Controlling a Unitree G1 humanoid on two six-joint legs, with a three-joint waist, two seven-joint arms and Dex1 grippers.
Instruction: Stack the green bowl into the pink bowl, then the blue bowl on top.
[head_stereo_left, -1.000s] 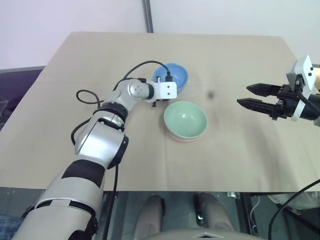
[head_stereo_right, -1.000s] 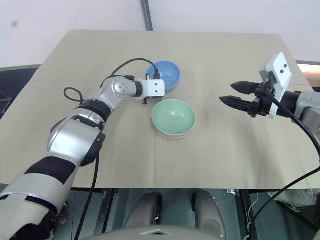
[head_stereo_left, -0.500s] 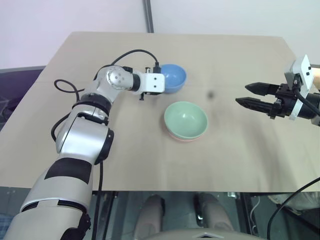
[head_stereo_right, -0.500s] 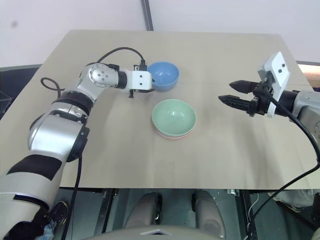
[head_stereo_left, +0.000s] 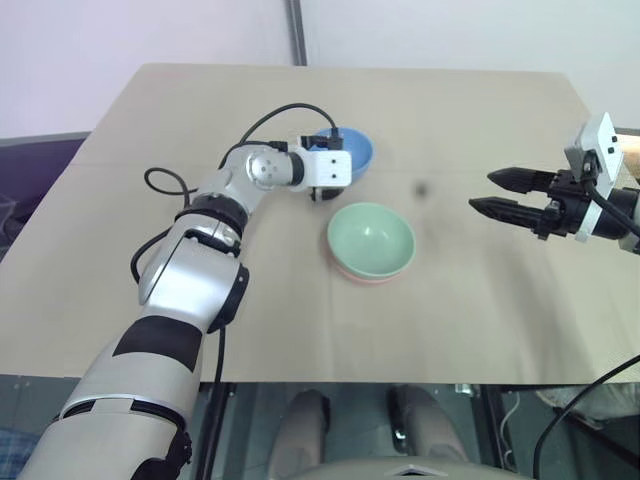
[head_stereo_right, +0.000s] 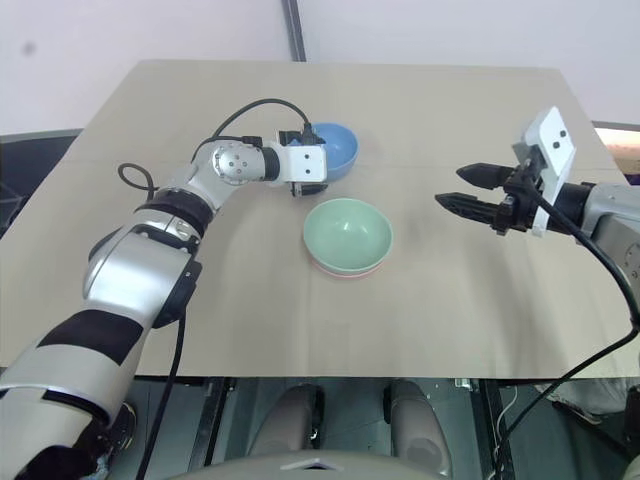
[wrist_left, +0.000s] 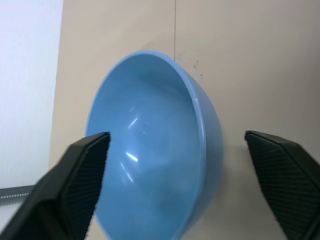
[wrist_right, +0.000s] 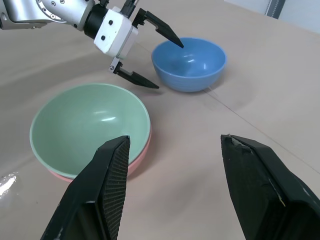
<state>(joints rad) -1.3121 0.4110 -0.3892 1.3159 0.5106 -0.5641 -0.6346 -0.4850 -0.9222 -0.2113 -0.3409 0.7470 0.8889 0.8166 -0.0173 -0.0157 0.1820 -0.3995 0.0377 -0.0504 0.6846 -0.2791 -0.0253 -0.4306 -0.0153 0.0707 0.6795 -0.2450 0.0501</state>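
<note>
The blue bowl (wrist_right: 189, 64) sits toward the worktop's (head_stereo_left: 480, 330) far edge, directly ahead of the left claw (wrist_right: 148, 52), whose released fingers straddle its near rim; the right claw (head_stereo_left: 495, 192), also released, hangs well apart.

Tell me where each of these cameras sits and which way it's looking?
Head views (two eyes, same scene): look forward and down on the table, showing both arms.
Left wrist view: looks along the open left gripper at the blue bowl; its black fingers show.
Right wrist view: looks between the open right gripper at the green bowl nested in the pink bowl.
Shared: the blue bowl appears in all views.
</note>
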